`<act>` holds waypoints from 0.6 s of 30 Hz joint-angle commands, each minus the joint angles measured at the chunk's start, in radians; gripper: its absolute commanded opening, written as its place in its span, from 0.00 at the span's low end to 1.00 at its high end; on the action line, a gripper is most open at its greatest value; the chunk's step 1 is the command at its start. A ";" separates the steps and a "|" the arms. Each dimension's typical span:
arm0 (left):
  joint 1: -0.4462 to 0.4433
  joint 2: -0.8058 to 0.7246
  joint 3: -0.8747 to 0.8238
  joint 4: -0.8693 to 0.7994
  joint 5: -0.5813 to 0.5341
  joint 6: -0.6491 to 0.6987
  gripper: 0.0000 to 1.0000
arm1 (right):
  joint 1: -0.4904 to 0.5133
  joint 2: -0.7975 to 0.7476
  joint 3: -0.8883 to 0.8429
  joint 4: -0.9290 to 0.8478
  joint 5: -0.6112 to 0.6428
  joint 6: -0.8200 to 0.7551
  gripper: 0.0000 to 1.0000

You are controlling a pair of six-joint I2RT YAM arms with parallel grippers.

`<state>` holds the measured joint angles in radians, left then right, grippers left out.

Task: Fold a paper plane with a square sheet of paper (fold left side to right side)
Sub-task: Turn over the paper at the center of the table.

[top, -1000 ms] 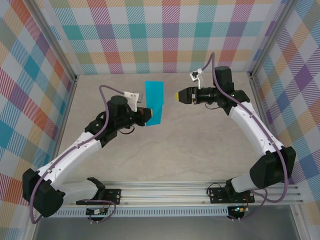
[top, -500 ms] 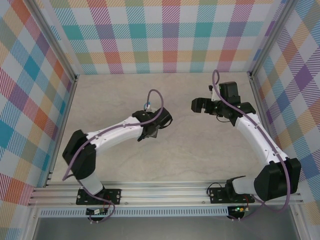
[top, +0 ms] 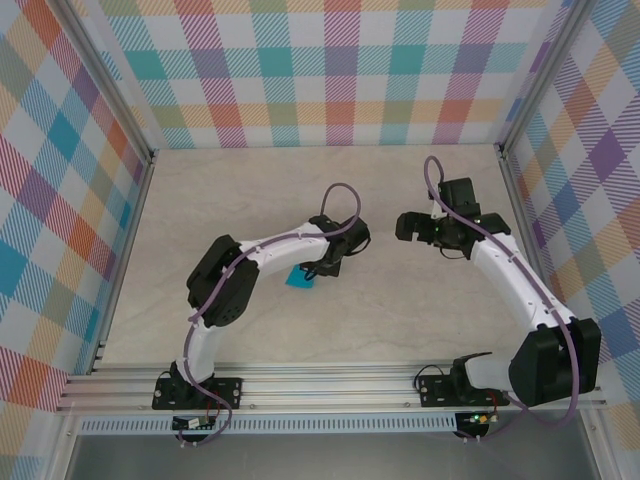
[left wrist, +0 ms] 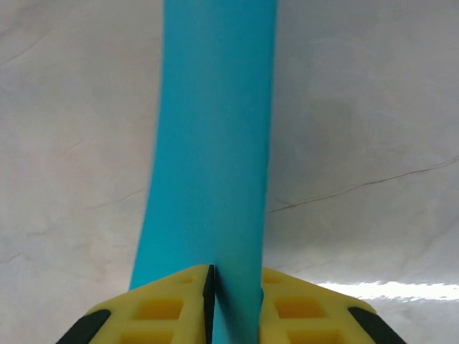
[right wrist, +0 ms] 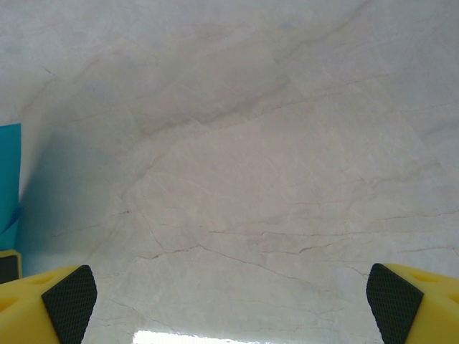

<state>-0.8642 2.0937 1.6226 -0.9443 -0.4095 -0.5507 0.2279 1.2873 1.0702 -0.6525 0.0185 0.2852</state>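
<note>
**Now: left pincer barely parted at the blue paper, right pincer wide over the bench**

The left gripper (left wrist: pixel 235 290) has its yellow fingers (left wrist: pixel 161 312) almost together, with a narrow slot between them. The cyan-blue paper (left wrist: pixel 215 143) runs through that slot and away from the wrist as a long narrow strip over the bench (top: pixel 200 210). Whether the pads press the paper I cannot tell. From above, the left arm (top: pixel 265 245) is folded sharply at the elbow and reaches rightward across the bench, its wrist near the middle. A small corner of the paper pokes out just beside the wrist, toward the near edge. To the right, well apart, the right gripper (right wrist: pixel 231 294) stands spread wide, with bare bench between its fingertips. The right arm (top: pixel 515 285) comes up from the near edge on the right and bends leftward, its wrist nearer the far edge.
</note>
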 commanded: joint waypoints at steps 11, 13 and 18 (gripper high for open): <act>0.141 -0.159 -0.110 0.300 0.501 0.046 0.69 | -0.007 0.132 -0.024 0.115 -0.429 0.062 0.92; 0.190 -0.228 -0.186 0.374 0.553 0.034 0.74 | 0.009 0.198 -0.026 0.185 -0.560 0.100 0.83; 0.334 -0.340 -0.362 0.530 0.697 0.004 0.80 | 0.141 0.389 0.051 0.263 -0.599 0.157 0.80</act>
<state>-0.5888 1.8038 1.3354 -0.5503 0.1421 -0.5198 0.3054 1.6077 1.0775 -0.4664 -0.4683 0.3943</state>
